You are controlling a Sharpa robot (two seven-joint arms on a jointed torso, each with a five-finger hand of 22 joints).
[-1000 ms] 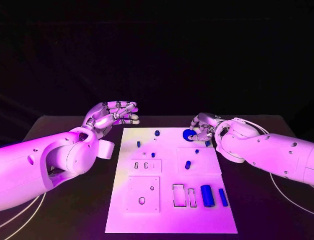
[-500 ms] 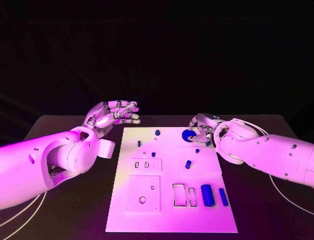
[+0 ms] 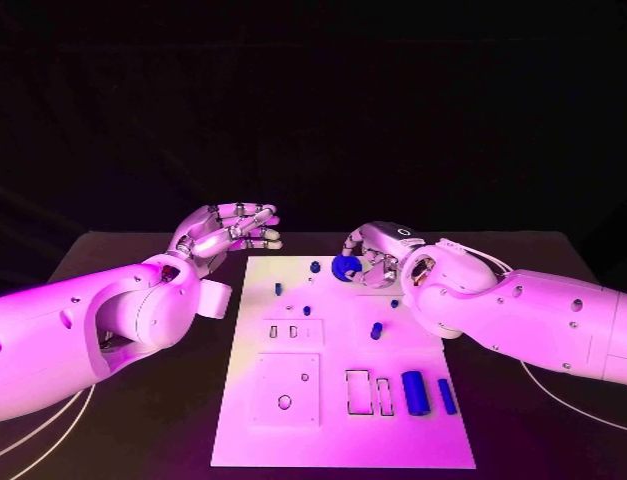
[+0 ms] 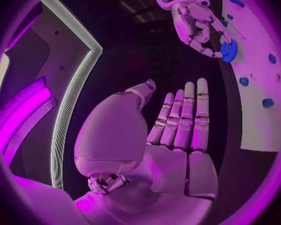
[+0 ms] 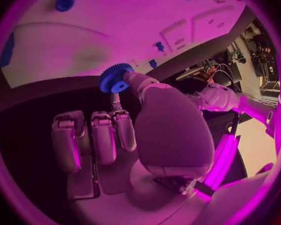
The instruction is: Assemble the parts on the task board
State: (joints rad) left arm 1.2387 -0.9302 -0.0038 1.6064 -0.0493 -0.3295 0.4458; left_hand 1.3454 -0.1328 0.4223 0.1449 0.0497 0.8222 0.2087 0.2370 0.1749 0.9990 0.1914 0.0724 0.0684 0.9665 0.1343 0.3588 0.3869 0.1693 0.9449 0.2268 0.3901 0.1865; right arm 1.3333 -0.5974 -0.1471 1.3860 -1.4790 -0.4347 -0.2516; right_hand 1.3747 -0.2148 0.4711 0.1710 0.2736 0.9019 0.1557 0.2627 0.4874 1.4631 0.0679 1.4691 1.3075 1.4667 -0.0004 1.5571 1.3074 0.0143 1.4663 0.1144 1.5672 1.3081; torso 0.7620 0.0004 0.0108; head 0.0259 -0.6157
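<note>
Since a second ago the right hand [image 3: 375, 252] has carried the blue gear [image 3: 348, 267] leftward, from the task board's [image 3: 335, 400] far right corner toward the middle of its far edge; the left hand has not moved.

Going left to right from the task board: the left hand [image 3: 230, 232] hangs just off the board's far left corner, above the black surface [image 3: 126, 420]. It holds nothing, its fingers apart and loosely curled, seemingly parked out of the way. Next, just inside the board's far edge, a short blue peg [image 3: 315, 266] stands. Right beside it the right hand pinches the gear between thumb and fingertip [image 5: 132, 78], toothed rim exposed, face toward the board. That light pinch probably leaves the hub free to drop onto a post. Further along, small blue pegs [image 3: 377, 329] dot the board's middle. Near the board's front right corner two blue bars [image 3: 414, 391] lie beside open rectangular slots [image 3: 356, 391].

Room looks tight around the gear, with the peg so near. Open surface flanks the board on both long sides, and its near half is unobstructed by either arm.
</note>
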